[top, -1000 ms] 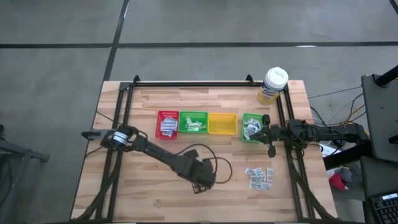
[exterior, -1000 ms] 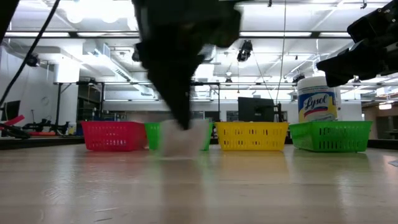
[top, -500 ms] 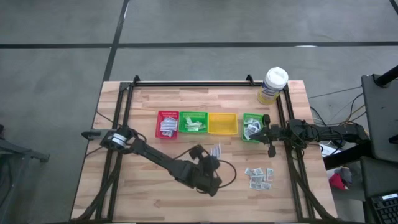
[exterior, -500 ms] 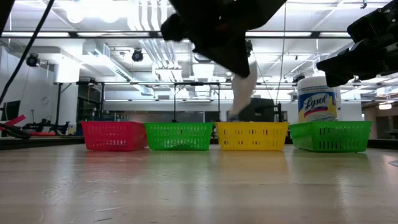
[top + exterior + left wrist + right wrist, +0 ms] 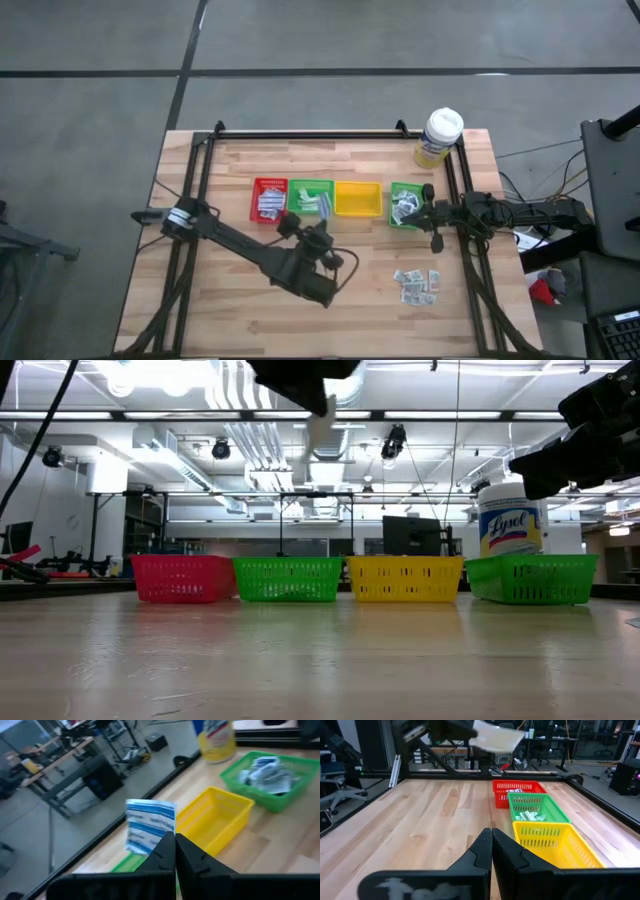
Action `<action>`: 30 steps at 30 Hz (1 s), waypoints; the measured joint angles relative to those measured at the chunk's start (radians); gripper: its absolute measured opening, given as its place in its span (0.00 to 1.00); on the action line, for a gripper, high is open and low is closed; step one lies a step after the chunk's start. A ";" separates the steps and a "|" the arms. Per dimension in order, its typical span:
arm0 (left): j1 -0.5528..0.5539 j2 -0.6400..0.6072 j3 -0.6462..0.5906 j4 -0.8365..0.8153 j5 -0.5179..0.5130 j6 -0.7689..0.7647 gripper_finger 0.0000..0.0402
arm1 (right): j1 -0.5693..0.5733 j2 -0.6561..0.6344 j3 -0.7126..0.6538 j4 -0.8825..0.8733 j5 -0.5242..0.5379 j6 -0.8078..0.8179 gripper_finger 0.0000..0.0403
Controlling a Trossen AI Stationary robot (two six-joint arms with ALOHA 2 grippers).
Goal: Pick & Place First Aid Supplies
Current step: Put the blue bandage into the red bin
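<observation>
High view, left gripper (image 5: 322,212) clenched on a white printed packet (image 5: 324,205) just above the green tray (image 5: 311,197), right gripper (image 5: 420,212) clenched empty over another green tray (image 5: 404,205), loose packets (image 5: 417,284) well in front of it, left wrist view, packet (image 5: 149,826) pinched upright, yellow tray (image 5: 215,820) just beyond.

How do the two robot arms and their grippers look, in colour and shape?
Both arms are black, built of slim jointed links. The left gripper and right gripper each have two dark, tapered fingers. A black cable loops beside the left arm; the right arm looks similar.
</observation>
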 joint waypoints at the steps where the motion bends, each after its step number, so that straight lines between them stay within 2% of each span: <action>1: 0.001 -0.006 0.000 -0.039 -0.006 -0.029 0.00 | 0.000 0.000 0.000 0.000 0.000 0.001 0.02; 7: 0.012 -0.029 -0.002 -0.269 -0.012 -0.164 0.00 | 0.000 0.000 0.000 0.000 0.000 0.002 0.02; 12: 0.027 -0.039 -0.010 -0.428 0.025 -0.223 0.00 | 0.000 0.000 0.000 -0.001 0.000 0.001 0.02; 27: 0.074 -0.051 -0.130 -0.426 0.105 0.143 0.00 | 0.000 0.000 0.000 -0.001 0.000 0.000 0.02; 30: 0.082 -0.060 -0.167 -0.425 0.130 0.169 0.00 | 0.000 0.000 0.000 -0.001 0.000 0.001 0.02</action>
